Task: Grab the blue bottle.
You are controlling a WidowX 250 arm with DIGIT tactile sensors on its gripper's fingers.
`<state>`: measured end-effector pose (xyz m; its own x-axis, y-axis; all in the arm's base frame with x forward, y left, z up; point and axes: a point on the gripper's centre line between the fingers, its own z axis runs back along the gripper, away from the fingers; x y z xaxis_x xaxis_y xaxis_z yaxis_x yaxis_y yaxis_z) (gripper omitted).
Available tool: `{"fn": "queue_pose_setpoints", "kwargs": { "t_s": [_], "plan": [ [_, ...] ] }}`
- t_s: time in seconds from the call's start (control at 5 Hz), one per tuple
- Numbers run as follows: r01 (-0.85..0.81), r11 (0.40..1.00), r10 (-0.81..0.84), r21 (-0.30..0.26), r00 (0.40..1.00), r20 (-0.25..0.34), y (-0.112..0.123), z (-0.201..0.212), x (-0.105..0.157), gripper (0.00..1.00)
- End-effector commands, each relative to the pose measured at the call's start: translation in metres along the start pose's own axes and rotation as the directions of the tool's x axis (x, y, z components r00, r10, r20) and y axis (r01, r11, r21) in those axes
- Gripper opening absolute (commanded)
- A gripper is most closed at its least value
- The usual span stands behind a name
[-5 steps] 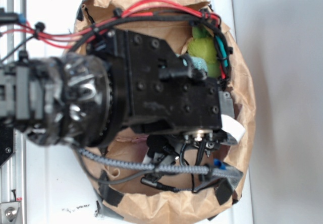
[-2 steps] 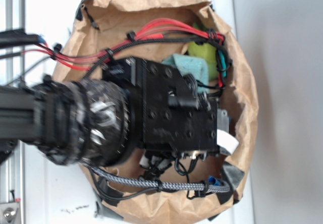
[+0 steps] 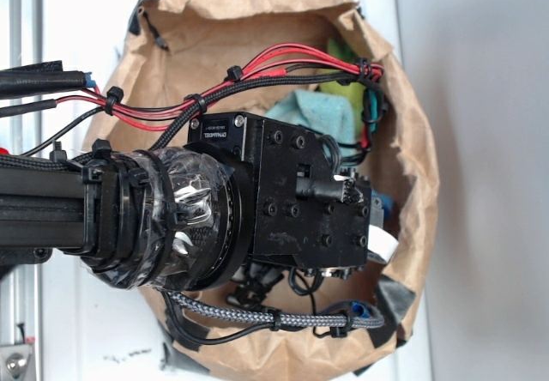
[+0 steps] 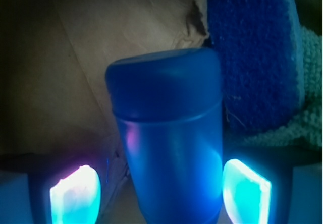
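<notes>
In the wrist view the blue bottle (image 4: 169, 133) fills the middle, a smooth bright-blue cylinder with a rounded shoulder. It stands between my gripper (image 4: 161, 191) fingers. The left pad (image 4: 75, 193) has a gap to the bottle. The right pad (image 4: 246, 191) sits right at its side. The gripper is open around the bottle, not closed on it. In the exterior view the black arm (image 3: 292, 201) reaches into the brown paper bag (image 3: 412, 141) and hides the fingers and the bottle.
A dark-blue sponge (image 4: 252, 52) lies just right of the bottle, with teal ribbed cloth (image 4: 298, 128) beyond it. The exterior view shows the teal cloth (image 3: 313, 111) and a green item (image 3: 343, 85) at the bag's far side. Bag walls close in all round.
The arm has shifted toward the lower side of the exterior image and further into the bag, uncovering the teal cloth.
</notes>
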<state>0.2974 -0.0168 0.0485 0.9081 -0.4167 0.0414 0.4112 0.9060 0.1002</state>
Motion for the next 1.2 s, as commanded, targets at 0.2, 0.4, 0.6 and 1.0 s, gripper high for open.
{"fn": "queue_pose_setpoints", "kwargs": {
  "t_s": [0.2,0.4,0.6,1.0],
  "plan": [
    [-0.024,0.999,0.022,0.041,0.998,0.054,-0.007,0.012,0.015,0.0],
    [-0.025,0.999,0.022,0.044,0.998,0.063,-0.006,0.012,0.017,0.0],
    [-0.038,0.999,0.034,0.039,0.996,0.083,-0.007,0.01,0.018,0.0],
    [-0.077,0.996,0.086,-0.05,0.977,0.194,0.006,0.024,0.005,0.0]
  ]
}}
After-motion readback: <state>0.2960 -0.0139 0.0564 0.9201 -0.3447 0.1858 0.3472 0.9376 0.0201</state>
